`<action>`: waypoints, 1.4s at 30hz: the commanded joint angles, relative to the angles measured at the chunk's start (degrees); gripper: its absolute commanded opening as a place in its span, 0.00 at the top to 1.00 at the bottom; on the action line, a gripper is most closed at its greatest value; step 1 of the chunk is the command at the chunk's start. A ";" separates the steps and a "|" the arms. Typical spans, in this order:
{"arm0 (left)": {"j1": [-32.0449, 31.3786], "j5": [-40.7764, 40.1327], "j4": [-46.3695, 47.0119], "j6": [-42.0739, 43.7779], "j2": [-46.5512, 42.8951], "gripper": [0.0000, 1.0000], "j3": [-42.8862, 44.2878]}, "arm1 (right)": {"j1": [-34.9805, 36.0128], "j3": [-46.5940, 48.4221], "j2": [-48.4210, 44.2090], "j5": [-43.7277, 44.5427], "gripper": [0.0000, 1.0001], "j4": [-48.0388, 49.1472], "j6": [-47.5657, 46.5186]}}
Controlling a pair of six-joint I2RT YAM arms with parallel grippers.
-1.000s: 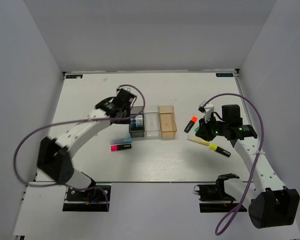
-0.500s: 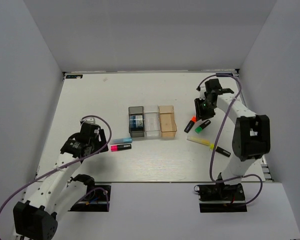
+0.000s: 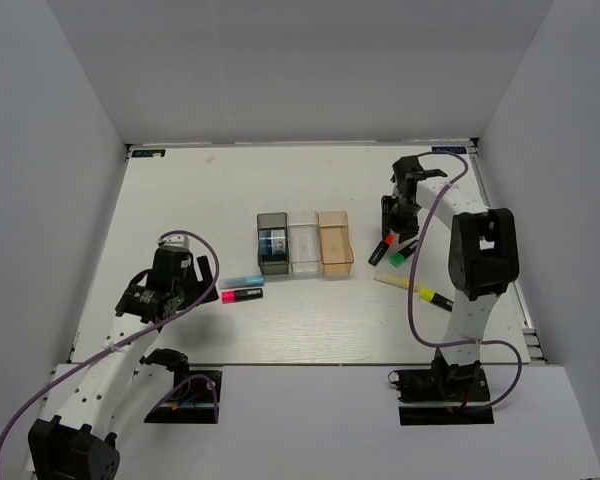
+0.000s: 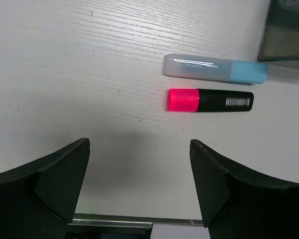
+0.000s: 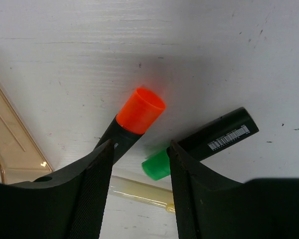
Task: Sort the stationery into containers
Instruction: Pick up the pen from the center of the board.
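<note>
Black fingers of the left gripper [image 4: 139,147] stand wide apart at the bottom of the left wrist view, holding nothing. Above them the pink highlighter [image 4: 209,100] and light-blue stick [image 4: 215,68] lie side by side on the white table [image 4: 65,59]. Seen from overhead, the grey bin [image 3: 273,268], clear bin [image 3: 303,250] and orange bin [image 3: 334,245] sit in a row at centre, with a blue-white block [image 3: 272,241] in the grey one. At the upper right the right gripper [image 5: 139,144], jaws parted, hovers over the orange highlighter [image 5: 139,110], with the green highlighter [image 5: 224,137] just beside it
</note>
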 commanded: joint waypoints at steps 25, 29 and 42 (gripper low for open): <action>0.24 4.86 2.29 1.42 0.97 0.11 -0.97 | 1.13 -3.55 3.42 -2.20 1.00 1.01 4.30; 0.42 5.57 2.46 1.59 1.23 0.13 -1.15 | 1.22 -3.11 0.26 -2.12 1.00 1.18 2.02; 0.33 7.94 3.34 1.94 1.75 0.13 -1.32 | 2.36 -0.83 -11.53 -10.37 1.00 1.54 -4.14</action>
